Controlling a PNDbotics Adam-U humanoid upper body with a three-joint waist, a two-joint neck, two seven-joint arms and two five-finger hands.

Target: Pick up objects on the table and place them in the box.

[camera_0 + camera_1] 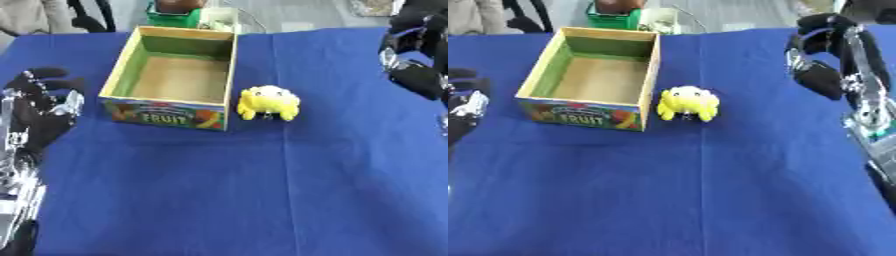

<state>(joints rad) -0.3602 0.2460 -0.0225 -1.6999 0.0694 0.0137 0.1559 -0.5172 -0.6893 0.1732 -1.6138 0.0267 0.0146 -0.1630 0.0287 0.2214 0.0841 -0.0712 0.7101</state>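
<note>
Box (171, 75) and yellow plush toy (269, 102) are what we're working with, both on the table (262, 190) under a blue cloth. Going left to right: our left hand (39, 107) sits at the left edge of the left eye view, level with the box's front, clear of the box wall and raised over the cloth. Its fingers (48, 74) are curled inward and we see nothing held in them. Next is the box, open-topped with wooden walls, a green inner back wall and a printed front panel reading FRUIT. We see nothing inside it. The plush toy sits just beside the box's right front corner, on the cloth, outside the box. We can't tell if it actually touches the wall. Then bare cloth. Our right hand (820, 55) is at the upper right in the right eye view, raised, well apart from the toy and the box. Its fingers (817, 25) are bent over at the top and hold nothing. Behind the box, past the table's far edge, there's a green container (175, 17).
</note>
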